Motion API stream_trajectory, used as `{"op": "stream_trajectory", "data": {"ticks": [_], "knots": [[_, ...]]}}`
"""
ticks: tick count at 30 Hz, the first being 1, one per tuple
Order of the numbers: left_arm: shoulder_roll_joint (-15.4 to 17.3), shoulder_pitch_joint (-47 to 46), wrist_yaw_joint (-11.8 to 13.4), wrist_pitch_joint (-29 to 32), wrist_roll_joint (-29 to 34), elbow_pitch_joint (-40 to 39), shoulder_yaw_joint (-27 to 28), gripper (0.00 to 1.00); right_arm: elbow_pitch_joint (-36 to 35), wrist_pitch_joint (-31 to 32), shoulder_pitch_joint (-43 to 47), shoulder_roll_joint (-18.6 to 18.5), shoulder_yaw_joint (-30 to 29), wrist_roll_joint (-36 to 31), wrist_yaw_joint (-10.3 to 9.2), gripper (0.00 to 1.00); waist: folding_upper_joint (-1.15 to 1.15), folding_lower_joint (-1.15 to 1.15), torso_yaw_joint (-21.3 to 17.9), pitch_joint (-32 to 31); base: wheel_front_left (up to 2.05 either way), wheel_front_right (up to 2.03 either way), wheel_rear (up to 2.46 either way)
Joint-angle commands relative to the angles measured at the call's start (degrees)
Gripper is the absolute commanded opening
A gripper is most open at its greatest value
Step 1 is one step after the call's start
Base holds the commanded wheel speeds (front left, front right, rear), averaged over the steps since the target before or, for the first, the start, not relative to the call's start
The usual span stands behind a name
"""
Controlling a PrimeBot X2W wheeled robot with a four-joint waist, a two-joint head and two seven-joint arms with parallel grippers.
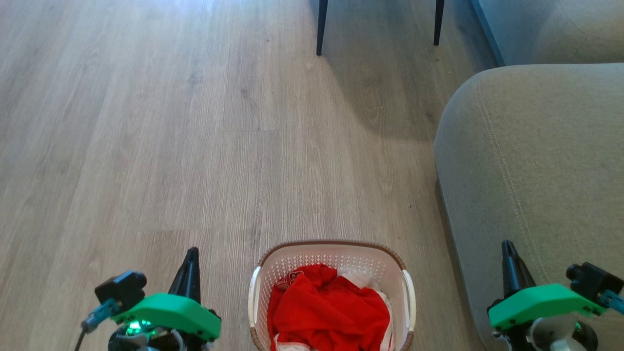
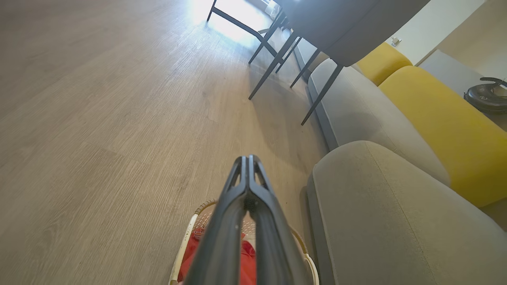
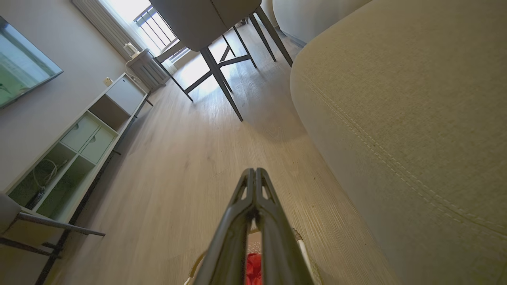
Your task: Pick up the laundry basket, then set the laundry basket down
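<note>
On the floor (image 1: 146, 146) between my left gripper (image 1: 191, 254) and right gripper (image 1: 508, 247), both clenched empty — laundry basket (image 1: 331, 243), red clothes (image 1: 326, 307) inside; grey sofa (image 1: 536, 161) just beside, right.

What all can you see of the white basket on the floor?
The basket is small, white, seemingly plastic, with rounded corners, perforated walls, a brown woven-look rim and a white handle on each side. It stands upright on the wooden floor beside a grey sofa, holding red and white clothes. Its near end is cut off by the picture's edge. The left tool and right tool are clear of it.
</note>
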Motion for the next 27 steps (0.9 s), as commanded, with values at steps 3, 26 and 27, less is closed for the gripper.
{"op": "stream_trajectory", "data": {"ticks": [3,26,27], "knots": [[0.74,-3.25,-0.77,0.55,-2.69,-1.56,1.91,0.00,-1.46,0.61,-3.38,-0.74,-0.25,2.71,0.14,0.00,0.00,0.00,-0.10,0.06,0.00,0.00,0.00],[0.98,-4.63,-2.88,4.26,-18.77,-1.27,5.89,0.00,-0.56,4.47,-4.92,-0.90,-1.68,18.25,0.22,0.00,0.00,0.00,-0.97,0.58,0.00,0.00,0.00],[0.98,-4.69,-2.97,4.42,-19.44,-1.26,6.06,0.00,-0.52,4.64,-4.99,-0.90,-1.74,18.90,0.22,0.00,0.00,0.00,-1.00,0.60,0.00,0.00,0.00]]}}
